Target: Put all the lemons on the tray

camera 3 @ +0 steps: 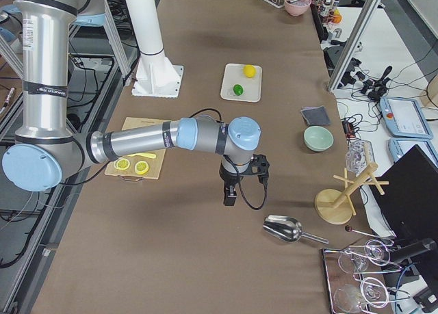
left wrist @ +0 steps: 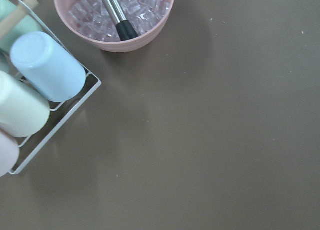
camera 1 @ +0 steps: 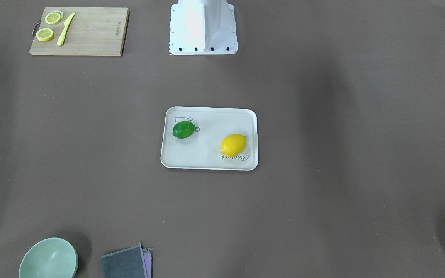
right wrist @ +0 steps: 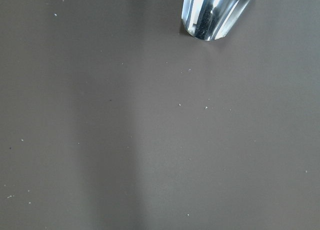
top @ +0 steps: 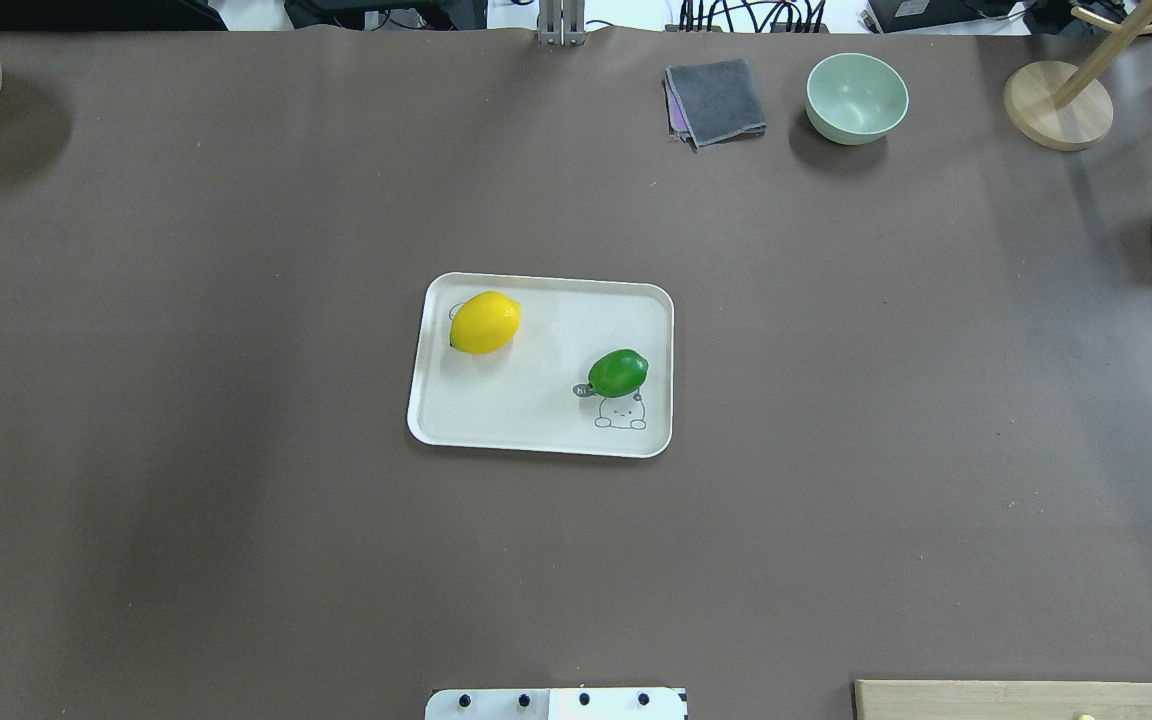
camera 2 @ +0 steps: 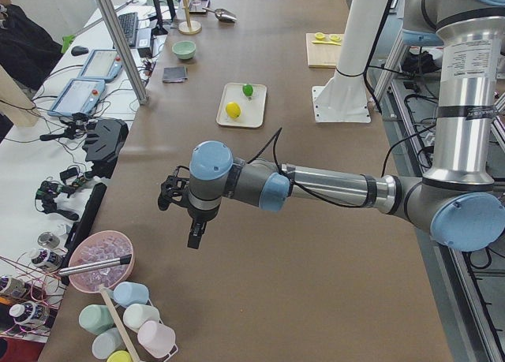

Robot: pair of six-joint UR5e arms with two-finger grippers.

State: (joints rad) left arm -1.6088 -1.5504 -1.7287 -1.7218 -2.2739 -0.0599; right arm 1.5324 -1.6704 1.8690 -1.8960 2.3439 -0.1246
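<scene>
The yellow lemon (top: 485,322) and the green lemon (top: 618,373) both lie on the cream-white tray (top: 536,350) at the middle of the table, apart from each other. In the front-facing view the yellow lemon (camera 1: 233,144) sits by the "Rabbit" script and the green lemon (camera 1: 184,129) by the cartoon drawing on the tray (camera 1: 214,123). My left gripper (camera 2: 195,234) hangs over bare table far from the tray, near the table's left end. My right gripper (camera 3: 230,194) hangs over bare table near the right end. I cannot tell whether either is open or shut.
A wooden cutting board (camera 1: 91,33) with lemon slices and a yellow knife lies by the robot base (camera 1: 203,27). A green bowl (top: 856,97), a grey cloth (top: 716,100) and a wooden stand (top: 1056,105) are at the far edge. A pink ice bowl (left wrist: 115,14), a cup rack (left wrist: 30,89) and a metal scoop (right wrist: 215,12) lie at the ends.
</scene>
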